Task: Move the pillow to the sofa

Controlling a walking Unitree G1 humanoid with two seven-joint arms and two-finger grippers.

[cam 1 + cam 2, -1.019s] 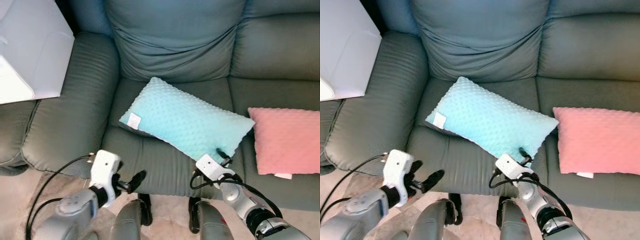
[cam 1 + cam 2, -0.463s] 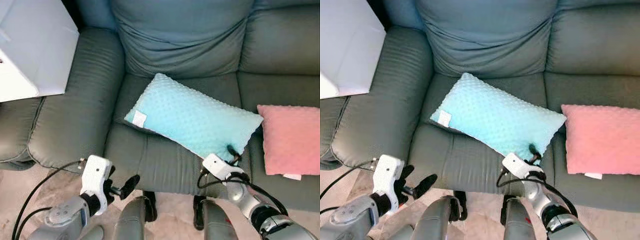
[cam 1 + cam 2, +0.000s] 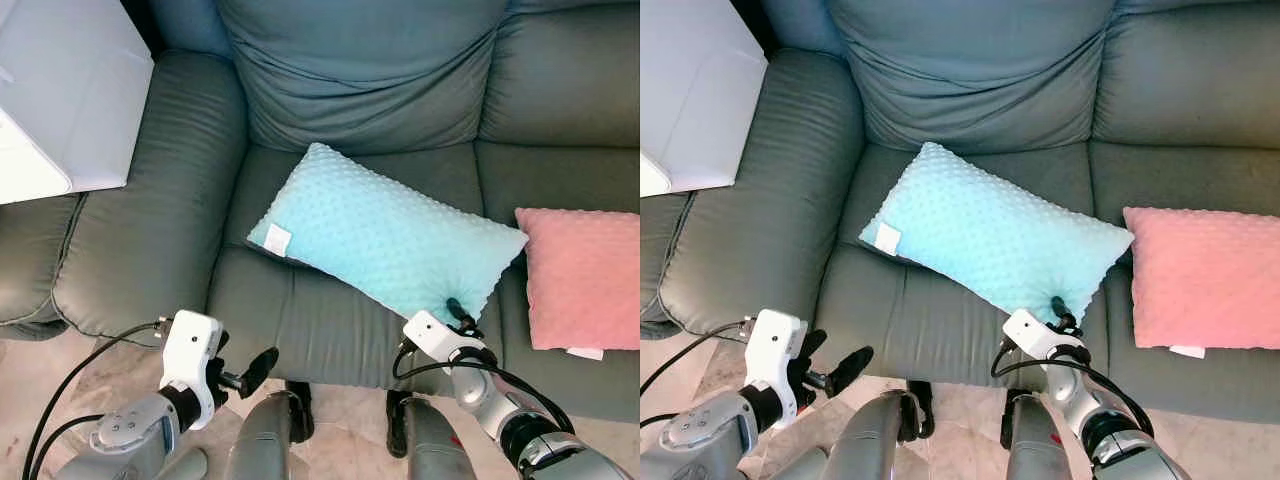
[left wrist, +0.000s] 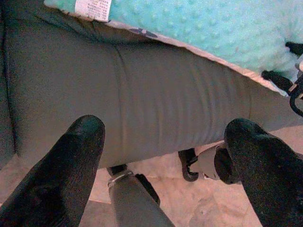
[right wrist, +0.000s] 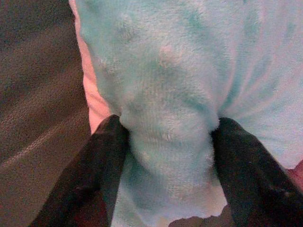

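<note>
Two pillows on one sofa (image 3: 150, 230): right end effector (image 3: 456, 312) pinches the turquoise pillow (image 3: 390, 240); the pink pillow (image 3: 582, 292) lies free.

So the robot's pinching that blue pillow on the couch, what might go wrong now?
The right gripper is pinching only the front edge of the turquoise pillow. If it pulls back without letting go, the pillow may be dragged off the sofa seat onto the floor. That pillow's far corner also sits close to the pink pillow, so pushing it sideways might nudge that one.

no text can be read. the small white tag (image 4: 93, 8) on the corner of the turquoise pillow (image 3: 385, 240) carries fine print, too blurred to make out.
</note>
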